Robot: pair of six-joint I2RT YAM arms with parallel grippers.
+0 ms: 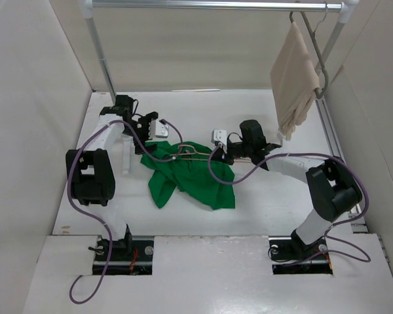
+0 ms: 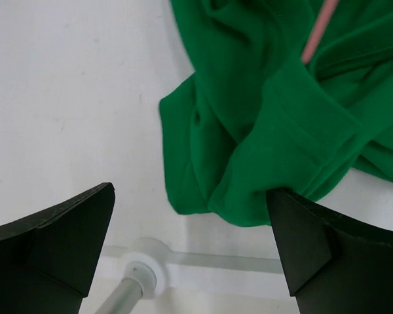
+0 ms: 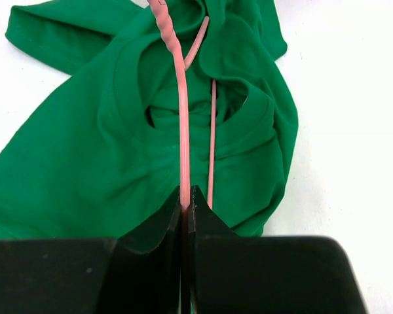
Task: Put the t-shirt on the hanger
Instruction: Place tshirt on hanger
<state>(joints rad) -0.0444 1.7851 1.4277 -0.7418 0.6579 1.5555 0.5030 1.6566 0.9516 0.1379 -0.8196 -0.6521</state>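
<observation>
The bright green t-shirt (image 1: 191, 175) lies crumpled on the white table in the middle. The thin pink hanger (image 1: 194, 152) lies on its upper part, its wires running through the neck opening (image 3: 181, 124). My right gripper (image 1: 223, 156) is shut on one hanger wire, at the shirt's right edge; the pinch shows in the right wrist view (image 3: 186, 196). My left gripper (image 1: 150, 127) is open at the shirt's upper left corner. In the left wrist view (image 2: 190, 216) a fold of the t-shirt (image 2: 262, 131) lies between the spread fingers, against the right fingertip (image 2: 295, 216).
A beige cloth (image 1: 293, 82) hangs from the metal rail (image 1: 216, 5) at the back right. A rail post (image 1: 101, 52) stands back left; its base (image 2: 141, 275) is by my left gripper. Two small white boxes (image 1: 161, 129) (image 1: 219, 135) sit on my grippers. Walls enclose three sides.
</observation>
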